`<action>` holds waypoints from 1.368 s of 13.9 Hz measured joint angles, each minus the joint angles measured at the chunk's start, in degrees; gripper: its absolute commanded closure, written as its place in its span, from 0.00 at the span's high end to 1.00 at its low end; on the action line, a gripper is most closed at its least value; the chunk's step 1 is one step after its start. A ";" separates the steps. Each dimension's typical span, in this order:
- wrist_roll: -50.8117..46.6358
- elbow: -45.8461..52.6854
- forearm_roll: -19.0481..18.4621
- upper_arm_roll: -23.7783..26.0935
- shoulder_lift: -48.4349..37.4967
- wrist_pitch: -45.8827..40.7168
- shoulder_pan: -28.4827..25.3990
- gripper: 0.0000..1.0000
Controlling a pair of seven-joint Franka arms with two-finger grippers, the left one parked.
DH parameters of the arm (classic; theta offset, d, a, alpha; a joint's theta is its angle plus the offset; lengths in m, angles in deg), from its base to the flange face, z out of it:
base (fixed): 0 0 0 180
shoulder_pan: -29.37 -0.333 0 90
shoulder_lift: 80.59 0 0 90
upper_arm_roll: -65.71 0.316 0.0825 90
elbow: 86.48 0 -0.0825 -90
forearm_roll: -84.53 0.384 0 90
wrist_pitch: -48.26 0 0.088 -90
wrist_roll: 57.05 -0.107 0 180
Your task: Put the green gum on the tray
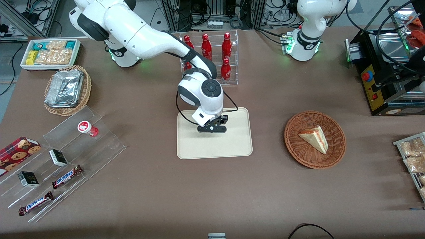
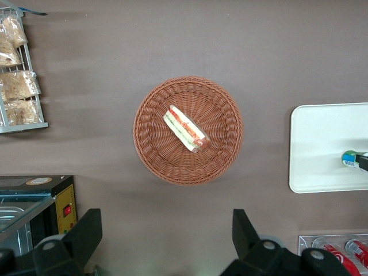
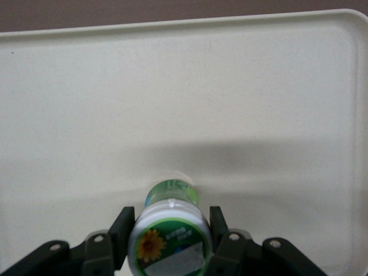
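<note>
The green gum (image 3: 170,230), a small green bottle with a white lid and a sunflower label, stands upright between the fingers of my right gripper (image 3: 170,221). The fingers (image 3: 122,225) press on both sides of the lid. The gripper (image 1: 212,128) is low over the cream-beige tray (image 1: 232,146), above the part of it farther from the front camera. The tray's surface (image 3: 172,86) lies right under the bottle. In the front view the gripper hides the gum. In the left wrist view the gum (image 2: 349,158) shows over the tray (image 2: 322,144).
A rack of red bottles (image 1: 212,56) stands just past the tray, farther from the camera. A wicker basket with a sandwich (image 1: 314,139) lies toward the parked arm's end. A red gum bottle (image 1: 87,127) sits on a clear stand toward the working arm's end.
</note>
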State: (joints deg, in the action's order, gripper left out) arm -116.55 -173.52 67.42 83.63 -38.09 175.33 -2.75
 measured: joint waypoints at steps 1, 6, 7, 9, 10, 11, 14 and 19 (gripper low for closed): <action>0.00 0.00 0.00 -0.01 0.12 0.10 0.00 0.79; -0.01 0.19 0.00 -0.31 0.24 0.41 0.20 0.98; 0.00 0.56 0.00 -0.32 0.19 0.40 0.31 0.98; 0.06 1.54 0.00 -0.34 -1.04 -0.91 0.69 0.98; 0.14 2.08 0.00 -0.33 -2.58 -3.01 1.03 0.98; 0.40 2.37 0.00 -0.31 -4.66 -5.50 1.44 0.98; 2.34 2.49 0.00 -0.24 -12.19 -15.19 2.39 0.98; 11.50 0.10 4.08 -0.12 -24.07 -26.89 7.11 0.98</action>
State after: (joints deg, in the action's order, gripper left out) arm -105.05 -173.42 71.51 83.51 -62.16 148.44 4.36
